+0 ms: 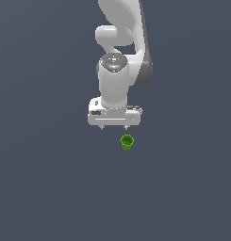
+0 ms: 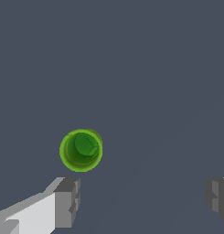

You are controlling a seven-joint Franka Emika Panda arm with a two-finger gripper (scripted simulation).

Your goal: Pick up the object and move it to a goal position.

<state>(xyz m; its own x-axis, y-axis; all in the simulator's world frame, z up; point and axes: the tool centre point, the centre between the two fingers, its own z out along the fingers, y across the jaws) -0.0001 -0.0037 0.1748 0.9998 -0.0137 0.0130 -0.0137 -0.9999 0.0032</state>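
Pincer (image 2: 141, 201): grey fingertips (image 2: 67, 201) spread wide, holding nothing, pointing down from the white arm (image 1: 118, 80). Green cup (image 2: 81, 150): upright, hollow top showing a darker green inside, resting on the plain grey floor (image 1: 46, 188); it lies just ahead of the pincer, outside the gap and nearer one fingertip, touching neither.

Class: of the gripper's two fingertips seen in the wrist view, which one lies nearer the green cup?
The light-sided fingertip; the green cup sits close beside it, while the other fingertip is far across.
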